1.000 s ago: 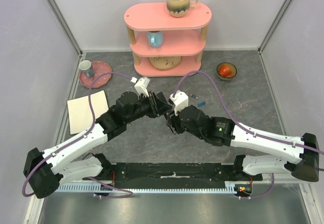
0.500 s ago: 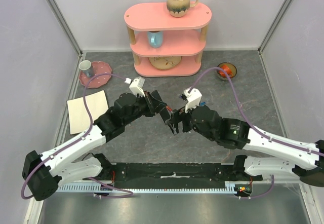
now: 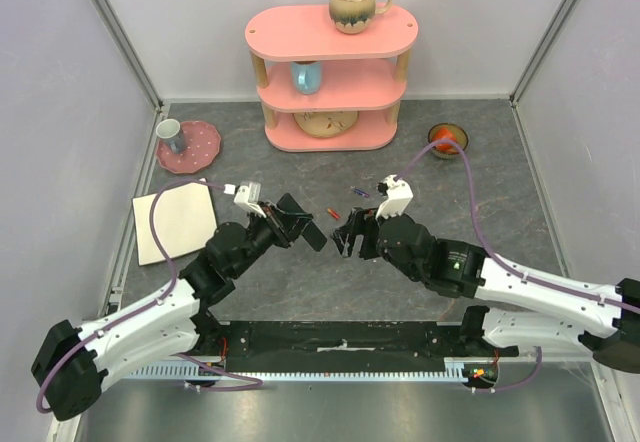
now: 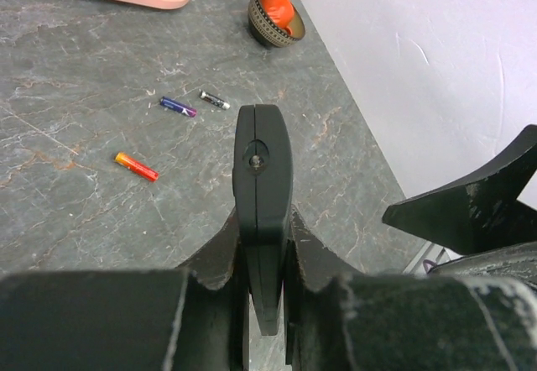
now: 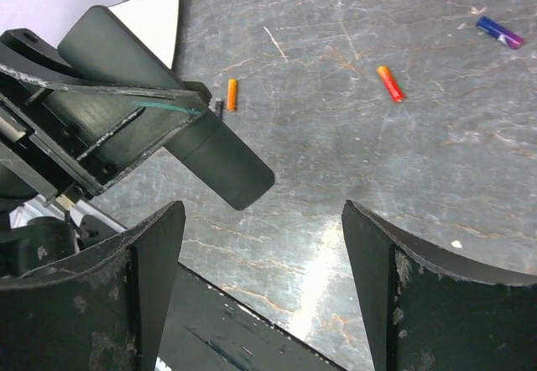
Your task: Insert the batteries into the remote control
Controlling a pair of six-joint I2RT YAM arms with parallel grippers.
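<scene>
Remote control [image 4: 262,178] pinched edge-on in my left jaws, held off the desk [image 4: 75,60], I judged, so cells could be fed in. My right jaws stood spread and empty; the red-orange battery [image 4: 136,166] and purple battery [image 4: 178,107] lay loose beyond them.

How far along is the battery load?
Done: the remote is off the table, clamped in the left tool. In hand: nothing else; the right tool is open and empty beside it. Left: all of the loading. The red-orange battery, purple one and grey one lie loose on the table, with none visible in the remote.
</scene>
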